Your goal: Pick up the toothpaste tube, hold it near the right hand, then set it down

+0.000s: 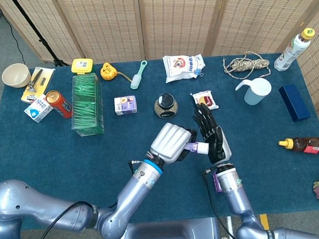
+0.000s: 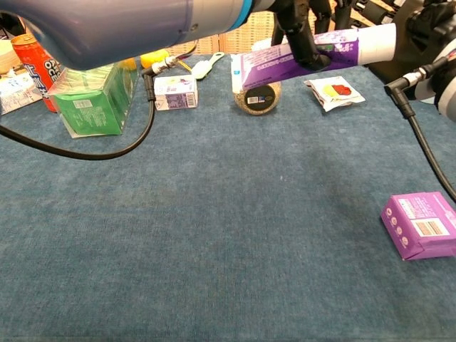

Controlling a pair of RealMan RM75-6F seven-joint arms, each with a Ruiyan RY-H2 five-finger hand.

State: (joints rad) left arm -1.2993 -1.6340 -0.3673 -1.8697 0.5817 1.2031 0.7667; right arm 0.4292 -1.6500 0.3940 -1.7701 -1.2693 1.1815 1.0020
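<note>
Woven cane screens stand behind a table (image 1: 53,160) covered with dark blue, short-pile cloth. Most things lie along the far edge, from 10 to 2 o'clock: a ceramic bowl (image 1: 15,75), a red can (image 1: 59,103), a clear box of green sticks (image 1: 86,104), a white pouch (image 1: 183,67), a coil of rope (image 1: 246,65) and a plastic jug (image 1: 255,90). The wide near part of the cloth is open, except for a small purple box (image 2: 420,225) at about 4 o'clock in the chest view.

Near the table centre, the left hand (image 1: 170,142) grasps the toothpaste tube (image 2: 306,55) and holds it above the cloth. The tube is smooth, purple and white, with a flat crimped end on the left side and a white cap (image 1: 202,147) pointing to 3 o'clock. In the chest view it is tilted, the cap end higher. The right hand (image 1: 212,136) stands upright just beside the cap with fingers spread and grasping nothing. Behind the tube, at 12 o'clock, are a round glass jar (image 1: 166,105) and a small snack packet (image 1: 205,100).
</note>
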